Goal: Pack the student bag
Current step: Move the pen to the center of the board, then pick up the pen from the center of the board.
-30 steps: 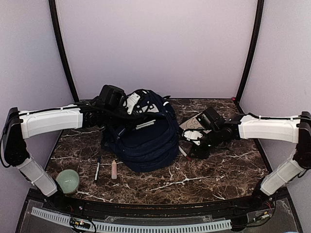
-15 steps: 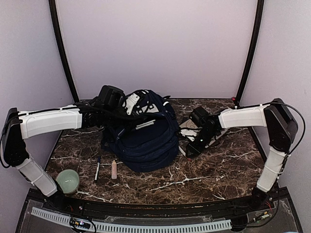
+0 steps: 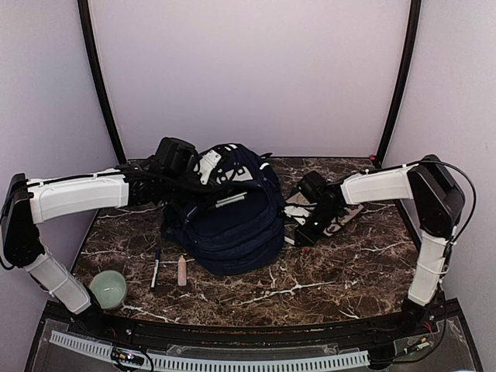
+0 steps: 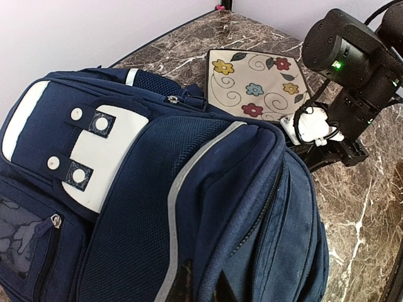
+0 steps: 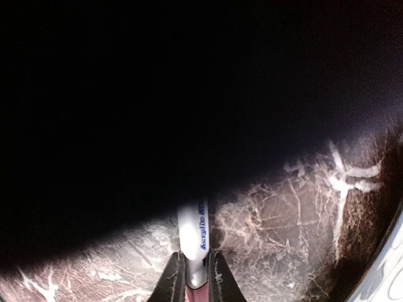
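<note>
The navy student bag (image 3: 231, 213) lies in the middle of the table, with white patches and a grey stripe, and fills the left wrist view (image 4: 126, 189). My left gripper (image 3: 208, 192) reaches over the bag's top from the left. In its wrist view the gripper (image 4: 201, 288) is shut on a fold of the bag's fabric beside the zipper. My right gripper (image 3: 303, 234) is low at the bag's right side. It is shut (image 5: 194, 280) on a white marker (image 5: 192, 236) with blue lettering, which points towards the dark bag just above the marble.
A floral cream pad (image 3: 314, 203) lies under the right wrist, also in the left wrist view (image 4: 255, 85). A black pen (image 3: 156, 267), a pink tube (image 3: 182, 270) and a green bowl (image 3: 108, 288) sit front left. Black poles and lilac walls enclose the table.
My right arm has folded back and its gripper has swung left, close against the bag's right side, with the marker in it. The left arm has stayed put.
</note>
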{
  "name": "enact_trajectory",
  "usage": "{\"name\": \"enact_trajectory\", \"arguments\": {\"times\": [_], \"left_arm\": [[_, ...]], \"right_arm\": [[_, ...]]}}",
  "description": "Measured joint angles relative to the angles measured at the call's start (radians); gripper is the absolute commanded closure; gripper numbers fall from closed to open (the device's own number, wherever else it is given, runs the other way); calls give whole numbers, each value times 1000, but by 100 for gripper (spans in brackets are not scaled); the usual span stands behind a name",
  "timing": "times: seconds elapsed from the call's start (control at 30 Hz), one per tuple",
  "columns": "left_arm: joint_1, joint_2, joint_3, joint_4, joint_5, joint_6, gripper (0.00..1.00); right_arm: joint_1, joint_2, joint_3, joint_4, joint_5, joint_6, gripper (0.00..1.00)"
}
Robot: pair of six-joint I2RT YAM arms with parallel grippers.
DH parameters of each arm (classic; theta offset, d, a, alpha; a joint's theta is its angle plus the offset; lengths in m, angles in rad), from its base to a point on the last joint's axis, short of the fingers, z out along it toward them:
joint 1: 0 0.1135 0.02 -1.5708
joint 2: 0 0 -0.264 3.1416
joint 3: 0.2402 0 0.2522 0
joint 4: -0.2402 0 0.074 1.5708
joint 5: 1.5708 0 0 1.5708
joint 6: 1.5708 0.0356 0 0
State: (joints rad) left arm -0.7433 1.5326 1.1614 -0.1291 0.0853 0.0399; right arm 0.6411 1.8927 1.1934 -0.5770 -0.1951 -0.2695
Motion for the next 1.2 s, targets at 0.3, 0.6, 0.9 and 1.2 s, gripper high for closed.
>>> {"name": "enact_trajectory", "arguments": {"times": [0.3,0.6,0.9,1.2], "left_arm": [[0,-2,-14,10,2,0,98],[0,-3,-24,24,4,0,98],[0,-3,-24,23,4,0,98],[0,-3,-24,23,5,0,98]], "right_arm": [[0,-172,-181,-84,142,-124,89],[0,-233,-189,-241,196,-190,63],[6,-149,-58,-237,162,-133,64],[52,-136,-105,-257,203,-129,69]]}}
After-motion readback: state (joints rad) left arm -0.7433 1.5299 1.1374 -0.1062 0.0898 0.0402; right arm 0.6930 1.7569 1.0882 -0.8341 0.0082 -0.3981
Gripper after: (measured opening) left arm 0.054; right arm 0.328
